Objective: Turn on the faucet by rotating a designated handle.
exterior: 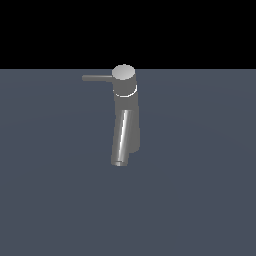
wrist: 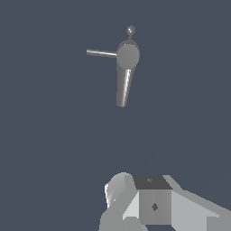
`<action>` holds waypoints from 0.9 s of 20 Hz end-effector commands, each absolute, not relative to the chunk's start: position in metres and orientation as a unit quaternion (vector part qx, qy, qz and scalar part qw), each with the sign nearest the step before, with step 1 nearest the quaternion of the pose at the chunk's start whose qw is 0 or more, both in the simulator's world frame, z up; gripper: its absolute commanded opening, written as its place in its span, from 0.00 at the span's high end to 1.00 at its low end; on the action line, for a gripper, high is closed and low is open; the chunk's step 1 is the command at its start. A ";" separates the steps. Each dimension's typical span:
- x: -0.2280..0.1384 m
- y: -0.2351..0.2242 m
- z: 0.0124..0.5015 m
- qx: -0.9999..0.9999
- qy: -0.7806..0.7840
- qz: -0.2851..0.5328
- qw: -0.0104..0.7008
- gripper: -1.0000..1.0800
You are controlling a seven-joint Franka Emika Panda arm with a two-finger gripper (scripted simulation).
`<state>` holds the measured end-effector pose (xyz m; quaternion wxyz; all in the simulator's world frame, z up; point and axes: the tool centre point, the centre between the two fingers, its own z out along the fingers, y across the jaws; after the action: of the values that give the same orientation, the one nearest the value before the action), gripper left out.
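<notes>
Dark floor (exterior: 200, 200), lone faucet (exterior: 126, 117), handle (exterior: 97, 78).

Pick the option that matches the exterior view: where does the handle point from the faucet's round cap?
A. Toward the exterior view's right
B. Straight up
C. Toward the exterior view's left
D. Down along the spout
C. The handle is a thin rod running roughly level from the cap of the faucet toward the exterior view's left, while the thicker spout slants downward.
</notes>
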<state>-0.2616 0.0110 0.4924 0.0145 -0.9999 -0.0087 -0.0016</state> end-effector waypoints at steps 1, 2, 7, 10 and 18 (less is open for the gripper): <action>-0.262 0.011 0.492 -1.000 -0.009 -0.002 0.015 1.00; -0.262 0.011 0.492 -1.000 -0.008 -0.002 0.015 1.00; -0.261 0.014 0.488 -1.000 0.003 -0.005 0.018 1.00; -0.259 0.017 0.483 -1.000 0.018 -0.009 0.022 1.00; -0.251 0.033 0.461 -0.995 0.089 -0.030 0.040 1.00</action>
<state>-0.2527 0.0293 0.4657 0.0357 -0.9964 0.0726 -0.0253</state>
